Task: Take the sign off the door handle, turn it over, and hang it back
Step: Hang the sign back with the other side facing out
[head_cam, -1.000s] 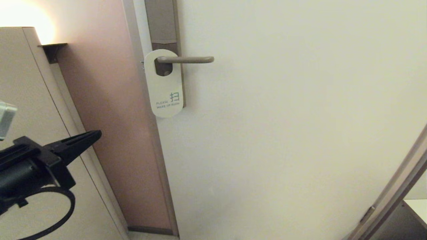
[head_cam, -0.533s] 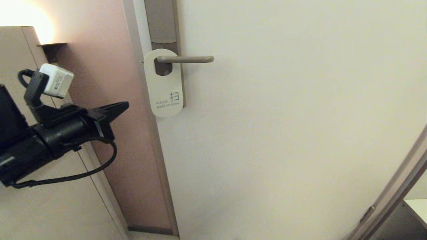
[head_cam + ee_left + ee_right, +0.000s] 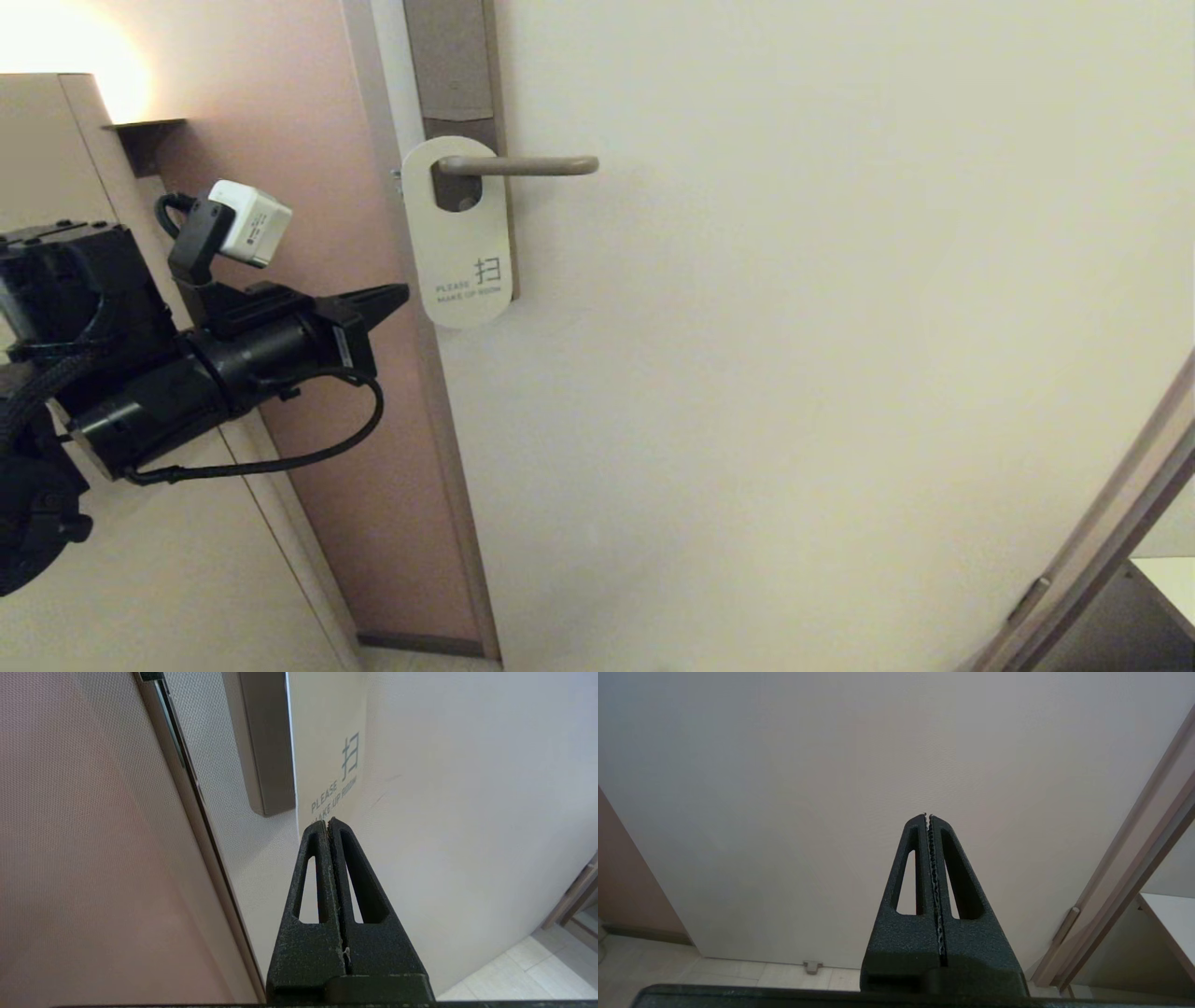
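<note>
The sign [image 3: 459,233] hangs on the door handle [image 3: 518,166], white side out. Your left gripper [image 3: 397,295] is just beside its bottom edge, fingers pressed together. Open them first, or you will only poke the sign and swing it away. Your right gripper [image 3: 928,817] is also pressed together, parked.

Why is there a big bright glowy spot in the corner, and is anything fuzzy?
Head view: a warm glow washes out the upper left corner of the wall; its source isn't visible. The sign on the door handle looks sharp. Left wrist view: the sign's lettering is readable, and the shut left gripper looks crisp.
</note>
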Robot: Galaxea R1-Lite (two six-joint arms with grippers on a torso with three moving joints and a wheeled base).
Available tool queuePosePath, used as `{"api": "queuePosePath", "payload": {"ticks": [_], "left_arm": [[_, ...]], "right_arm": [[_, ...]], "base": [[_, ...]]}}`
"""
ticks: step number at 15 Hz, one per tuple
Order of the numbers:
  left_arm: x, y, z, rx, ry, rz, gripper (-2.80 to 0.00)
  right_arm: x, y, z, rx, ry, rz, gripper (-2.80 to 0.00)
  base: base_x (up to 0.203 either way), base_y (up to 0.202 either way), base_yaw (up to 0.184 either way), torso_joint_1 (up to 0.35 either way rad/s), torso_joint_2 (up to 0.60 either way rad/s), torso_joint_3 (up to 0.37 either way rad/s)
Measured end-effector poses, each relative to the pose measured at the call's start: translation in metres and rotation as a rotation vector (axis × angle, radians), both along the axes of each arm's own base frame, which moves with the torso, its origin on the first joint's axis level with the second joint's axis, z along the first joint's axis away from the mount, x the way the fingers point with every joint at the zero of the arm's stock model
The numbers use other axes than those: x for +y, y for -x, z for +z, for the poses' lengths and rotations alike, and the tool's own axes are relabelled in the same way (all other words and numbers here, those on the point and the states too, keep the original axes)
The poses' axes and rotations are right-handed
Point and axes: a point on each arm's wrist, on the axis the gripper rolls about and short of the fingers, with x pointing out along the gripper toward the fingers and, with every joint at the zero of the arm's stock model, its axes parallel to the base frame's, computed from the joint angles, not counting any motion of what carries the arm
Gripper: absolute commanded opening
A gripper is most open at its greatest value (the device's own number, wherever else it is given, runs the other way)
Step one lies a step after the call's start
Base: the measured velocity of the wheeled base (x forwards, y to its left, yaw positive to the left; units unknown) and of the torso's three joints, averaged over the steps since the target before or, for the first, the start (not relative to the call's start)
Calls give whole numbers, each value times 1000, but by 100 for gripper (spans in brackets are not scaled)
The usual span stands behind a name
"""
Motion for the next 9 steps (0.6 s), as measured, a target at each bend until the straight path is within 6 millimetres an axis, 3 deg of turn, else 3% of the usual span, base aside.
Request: {"api": "queuePosePath", "payload": {"ticks": [9], "left_arm": [[3, -11, 2, -76, 12, 61, -280]], "right_arm": [[0, 0, 0, 0, 0, 0, -280]], "base": [[0, 0, 0, 0, 0, 0]]}}
